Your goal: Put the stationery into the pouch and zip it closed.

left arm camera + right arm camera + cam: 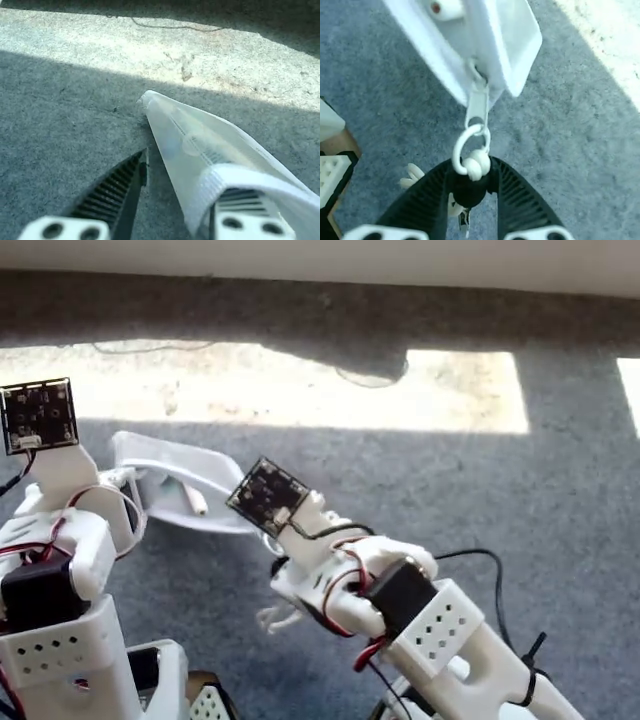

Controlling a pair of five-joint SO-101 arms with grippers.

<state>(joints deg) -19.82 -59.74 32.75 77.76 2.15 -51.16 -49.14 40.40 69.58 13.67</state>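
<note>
A white translucent pouch (165,472) is held up above the grey carpet between the two arms, and a white pen-like stationery piece (195,502) pokes out of its mouth. That piece's round end (441,7) shows at the pouch's mouth. My right gripper (472,172) is shut on the ring and bead of the white zipper pull (476,125), at the pouch's corner. At the pouch's other end my left gripper (187,177) is open. One black finger (122,192) hangs above the carpet, and the pouch's (200,145) white edge band drapes over the other.
Grey carpet (520,500) covers the area, with a bright sunlit strip (300,385) beyond the pouch. A thin cable (175,26) lies in the sunlit part. A small white tassel (275,618) lies under the right arm. The left arm's base (150,670) stands at the near edge.
</note>
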